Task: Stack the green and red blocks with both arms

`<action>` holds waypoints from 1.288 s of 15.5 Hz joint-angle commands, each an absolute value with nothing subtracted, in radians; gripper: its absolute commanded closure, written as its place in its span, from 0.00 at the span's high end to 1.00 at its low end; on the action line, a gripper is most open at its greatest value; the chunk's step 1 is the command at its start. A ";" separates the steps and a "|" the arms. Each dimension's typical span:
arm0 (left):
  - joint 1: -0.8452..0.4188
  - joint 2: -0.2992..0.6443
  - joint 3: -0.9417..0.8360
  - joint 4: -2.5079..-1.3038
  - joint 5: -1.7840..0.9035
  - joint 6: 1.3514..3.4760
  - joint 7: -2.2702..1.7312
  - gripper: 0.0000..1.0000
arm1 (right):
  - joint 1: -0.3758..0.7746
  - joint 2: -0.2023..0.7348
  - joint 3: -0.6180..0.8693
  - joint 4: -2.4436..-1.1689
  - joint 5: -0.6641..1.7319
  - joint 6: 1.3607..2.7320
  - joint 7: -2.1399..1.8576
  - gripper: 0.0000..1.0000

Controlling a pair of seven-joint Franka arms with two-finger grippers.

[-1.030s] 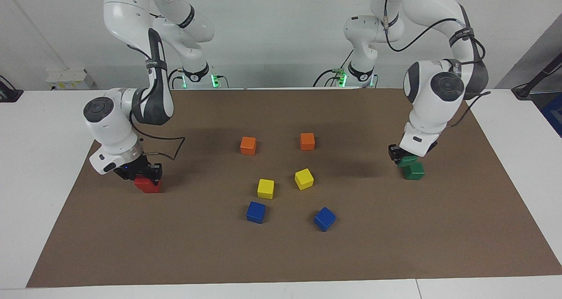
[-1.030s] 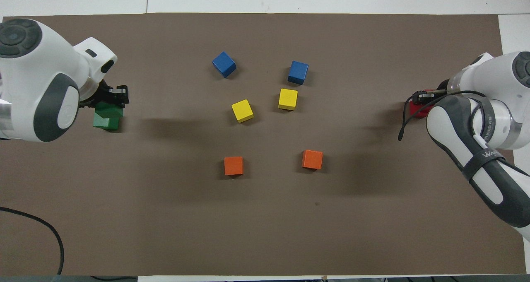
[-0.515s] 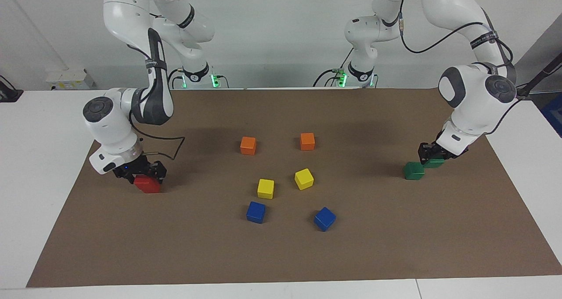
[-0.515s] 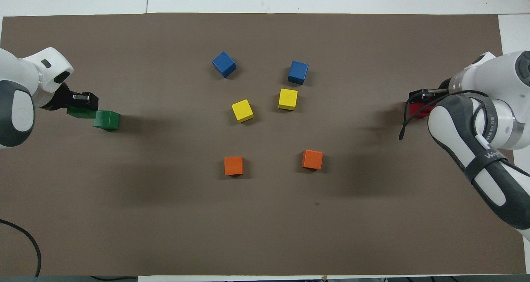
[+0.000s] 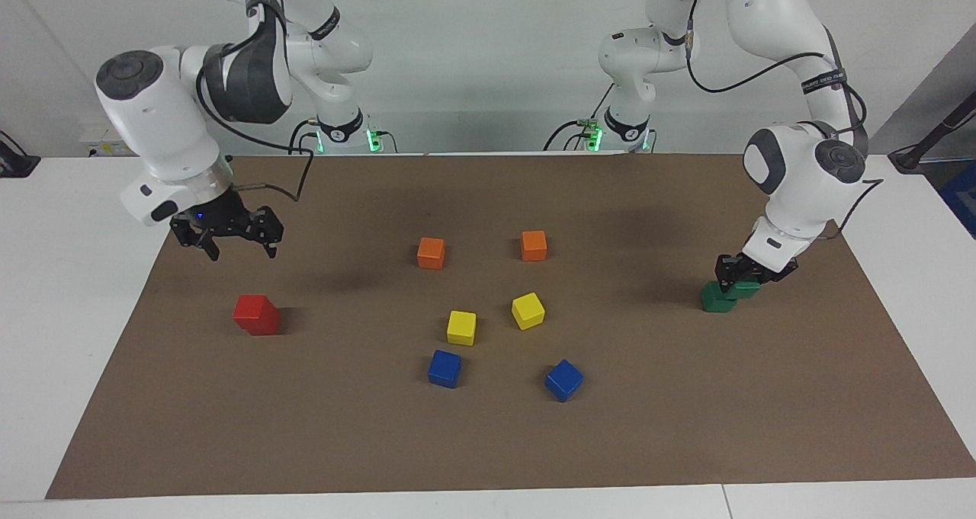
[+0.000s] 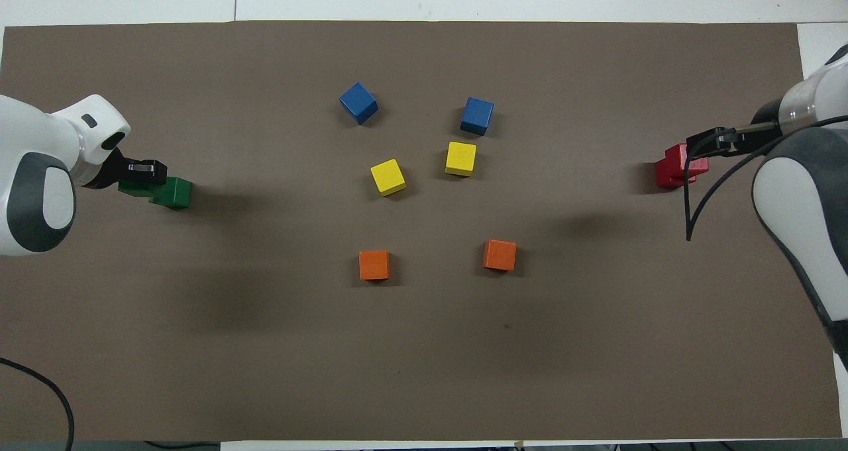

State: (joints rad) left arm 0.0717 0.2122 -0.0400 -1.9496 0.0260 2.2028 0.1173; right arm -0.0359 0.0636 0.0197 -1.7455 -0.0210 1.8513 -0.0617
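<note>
Right gripper (image 5: 238, 248) spread open, empty, raised over the red stack (image 5: 256, 315). Left gripper (image 5: 743, 277) clamps a green block (image 5: 748, 289) partly over the other green block (image 5: 715, 298).

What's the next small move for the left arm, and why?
Probably open the left gripper and release its block at the resting green block. It is shut on the other green block, raised to about stacking height, partly over the resting one. The right gripper hangs open above the red blocks.

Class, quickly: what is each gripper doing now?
Left gripper: shut on green block.
Right gripper: open, empty, above the red blocks.
</note>
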 commanded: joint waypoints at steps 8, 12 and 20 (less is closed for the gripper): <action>0.068 0.178 -0.043 -2.031 0.012 2.264 0.071 0.00 | -0.029 0.028 0.020 -1.588 -0.003 1.482 -0.049 1.00; 0.069 0.184 -0.043 -2.034 0.012 2.266 0.084 0.00 | -0.028 0.025 0.021 -1.601 -0.008 1.497 -0.006 1.00; 0.066 0.184 -0.043 -2.037 0.012 2.278 0.078 1.00 | 0.012 0.003 0.012 -1.647 -0.040 1.574 0.006 1.00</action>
State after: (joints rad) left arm 0.0709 0.2107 -0.0464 -2.0117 0.0249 2.2612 0.0848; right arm -0.0025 0.0232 0.0165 -1.6108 -0.0250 1.5405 -0.0182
